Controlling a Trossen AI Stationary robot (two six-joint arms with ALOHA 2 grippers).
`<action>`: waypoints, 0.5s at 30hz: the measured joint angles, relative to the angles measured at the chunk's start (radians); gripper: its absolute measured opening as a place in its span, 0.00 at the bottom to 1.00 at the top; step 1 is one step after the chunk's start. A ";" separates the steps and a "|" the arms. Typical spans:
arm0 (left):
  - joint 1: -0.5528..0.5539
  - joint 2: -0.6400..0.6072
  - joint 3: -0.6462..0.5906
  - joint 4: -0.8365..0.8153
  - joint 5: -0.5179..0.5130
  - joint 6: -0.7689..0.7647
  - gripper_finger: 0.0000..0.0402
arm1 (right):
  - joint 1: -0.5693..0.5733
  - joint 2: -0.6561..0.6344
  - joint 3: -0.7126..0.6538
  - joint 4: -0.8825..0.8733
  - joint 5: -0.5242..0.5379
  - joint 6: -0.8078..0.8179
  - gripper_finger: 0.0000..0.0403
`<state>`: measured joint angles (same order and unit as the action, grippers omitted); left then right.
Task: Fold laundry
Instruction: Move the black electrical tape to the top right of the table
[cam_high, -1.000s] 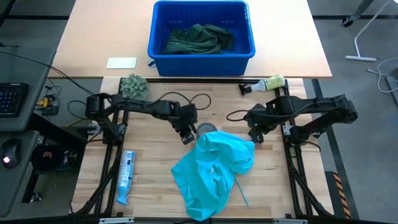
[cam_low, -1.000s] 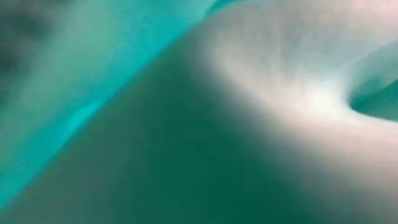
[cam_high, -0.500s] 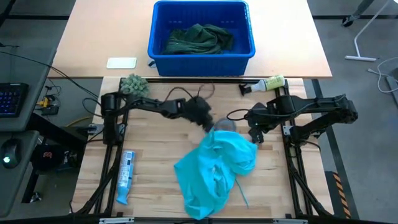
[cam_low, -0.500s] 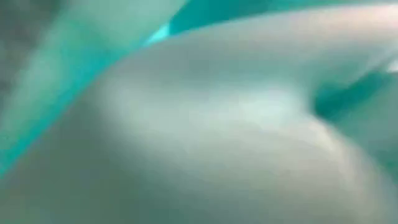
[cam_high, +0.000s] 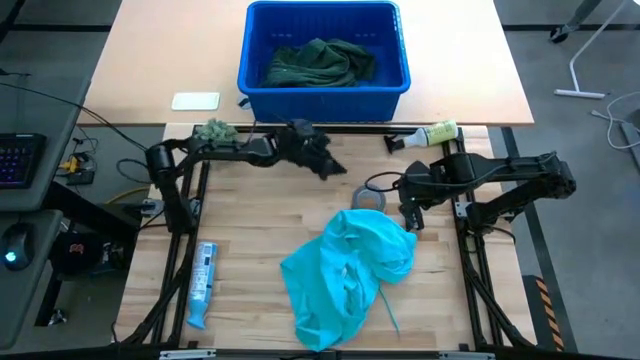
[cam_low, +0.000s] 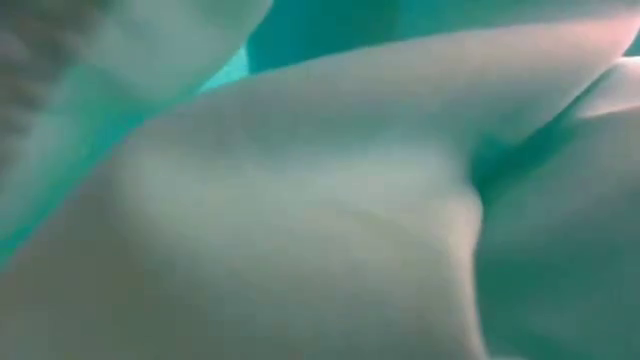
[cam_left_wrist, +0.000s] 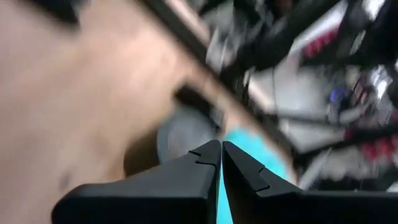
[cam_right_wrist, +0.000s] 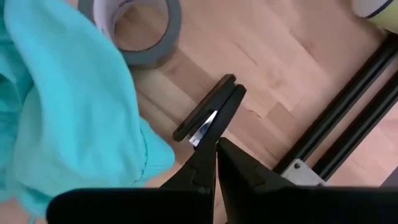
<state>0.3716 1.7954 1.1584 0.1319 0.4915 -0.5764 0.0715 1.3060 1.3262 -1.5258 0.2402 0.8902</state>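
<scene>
Your low view is smothered by the teal shirt (cam_high: 347, 272), crumpled mid-table. The green laundry (cam_high: 318, 62) sits half hidden in the bin (cam_high: 324, 85). Left gripper (cam_high: 330, 166) and right gripper (cam_high: 407, 218) are both closed, empty.

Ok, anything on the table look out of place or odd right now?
Yes. The turquoise shirt lies crumpled, unfolded, draped right over the low camera, filling its view. A grey tape roll sits against the shirt's far edge. Neither claw holds any cloth: left claw and right claw are both shut, empty.
</scene>
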 joint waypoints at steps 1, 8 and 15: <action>-0.024 0.000 0.012 -0.069 -0.013 0.043 0.00 | -0.001 0.000 0.000 0.001 0.008 0.000 0.00; -0.160 0.073 0.041 -0.206 -0.246 0.228 0.00 | -0.021 0.000 0.000 0.007 0.013 0.012 0.00; -0.179 0.167 0.042 -0.196 -0.343 0.197 0.00 | -0.021 0.000 0.000 0.017 0.003 0.030 0.00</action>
<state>0.1928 1.9621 1.2003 -0.0639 0.1480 -0.3790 0.0502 1.3060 1.3266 -1.5084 0.2427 0.9201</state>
